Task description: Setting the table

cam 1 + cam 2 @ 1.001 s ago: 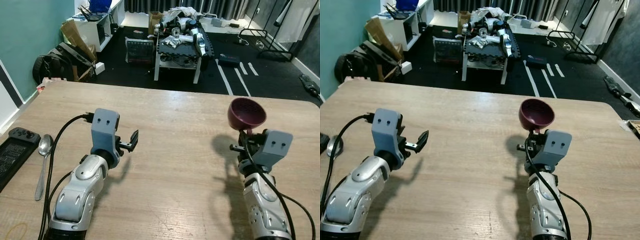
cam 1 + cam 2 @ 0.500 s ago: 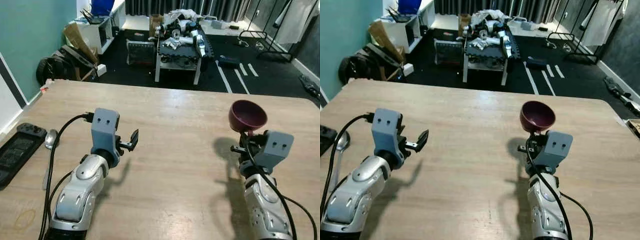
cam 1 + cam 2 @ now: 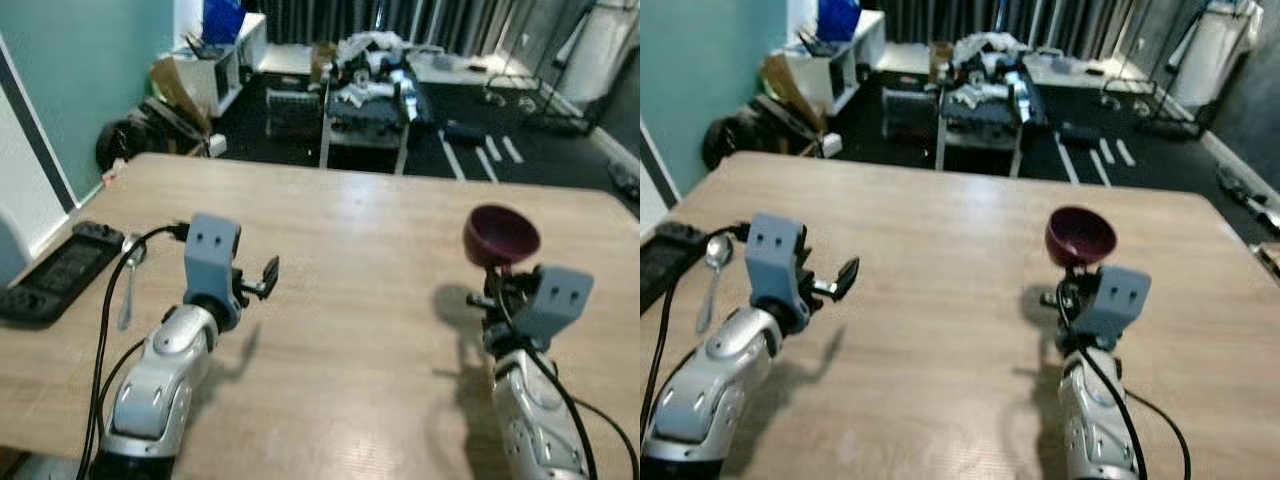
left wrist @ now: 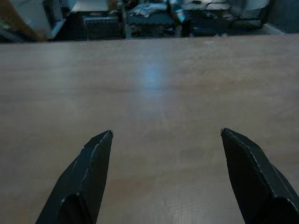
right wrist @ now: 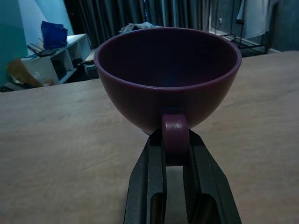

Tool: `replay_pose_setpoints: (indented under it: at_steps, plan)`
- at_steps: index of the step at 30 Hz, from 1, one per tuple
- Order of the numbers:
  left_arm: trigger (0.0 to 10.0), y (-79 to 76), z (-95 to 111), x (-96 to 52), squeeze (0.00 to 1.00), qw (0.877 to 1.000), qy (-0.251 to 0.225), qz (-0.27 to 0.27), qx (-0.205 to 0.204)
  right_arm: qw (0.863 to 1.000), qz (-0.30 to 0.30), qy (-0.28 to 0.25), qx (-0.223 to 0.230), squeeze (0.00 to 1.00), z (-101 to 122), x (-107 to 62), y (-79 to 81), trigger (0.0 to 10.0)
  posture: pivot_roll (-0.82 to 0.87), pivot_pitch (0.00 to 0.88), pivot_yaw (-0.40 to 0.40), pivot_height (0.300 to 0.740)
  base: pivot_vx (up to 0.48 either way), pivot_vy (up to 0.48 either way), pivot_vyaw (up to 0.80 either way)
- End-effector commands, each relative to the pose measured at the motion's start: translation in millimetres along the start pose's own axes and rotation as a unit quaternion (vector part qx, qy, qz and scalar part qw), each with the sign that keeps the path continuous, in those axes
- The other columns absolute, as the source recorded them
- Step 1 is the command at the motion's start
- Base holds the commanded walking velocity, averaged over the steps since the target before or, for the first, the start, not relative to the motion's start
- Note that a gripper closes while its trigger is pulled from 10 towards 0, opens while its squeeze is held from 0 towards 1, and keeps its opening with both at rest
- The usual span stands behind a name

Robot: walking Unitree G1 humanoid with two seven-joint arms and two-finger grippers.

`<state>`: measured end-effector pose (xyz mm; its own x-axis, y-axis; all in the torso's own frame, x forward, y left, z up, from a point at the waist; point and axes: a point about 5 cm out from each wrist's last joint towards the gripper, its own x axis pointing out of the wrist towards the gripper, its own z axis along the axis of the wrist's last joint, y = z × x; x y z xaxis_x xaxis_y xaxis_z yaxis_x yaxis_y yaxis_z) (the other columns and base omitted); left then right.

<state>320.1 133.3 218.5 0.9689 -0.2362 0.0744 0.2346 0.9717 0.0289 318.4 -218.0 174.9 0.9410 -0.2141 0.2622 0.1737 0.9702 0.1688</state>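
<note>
A dark maroon cup (image 3: 500, 235) is held upright above the right side of the wooden table (image 3: 360, 230). My right gripper (image 5: 172, 161) is shut on the cup's handle (image 5: 174, 140), seen close up in the right wrist view. My left gripper (image 3: 268, 277) hovers open over the left half of the table, its two black fingers (image 4: 88, 175) spread wide with nothing between them. A metal spoon (image 3: 129, 280) lies on the table at the far left, beside the left arm.
A black game controller (image 3: 55, 270) lies at the table's left edge next to the spoon. Beyond the table's far edge stand a low white table (image 3: 365, 95) piled with clutter, shelves and bags on the dark floor. A teal wall (image 3: 70, 70) is on the left.
The camera has pulled back and shifted, so the table edge, the spoon and the controller sit further into view. Both arms keep their poses; the cup stays held.
</note>
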Motion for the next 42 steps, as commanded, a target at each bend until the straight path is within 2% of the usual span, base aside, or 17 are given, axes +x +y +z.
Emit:
replay_pose_setpoints:
  at_steps: [1,42]
  plan:
    - [10.0,0.8,-5.7,-0.8,0.00,1.000,0.011,0.003,-0.003,1.000,-0.001,0.006,0.005,0.00,-2.1,-1.4,0.9,10.0,0.11,0.081,0.048,0.740,-0.270,0.000,0.00]
    - [10.0,0.3,-6.4,0.9,0.00,1.000,0.009,-0.001,-0.001,1.000,0.000,0.008,0.004,0.00,-2.6,-1.3,1.6,10.0,0.10,0.077,0.049,0.740,-0.266,0.000,0.00]
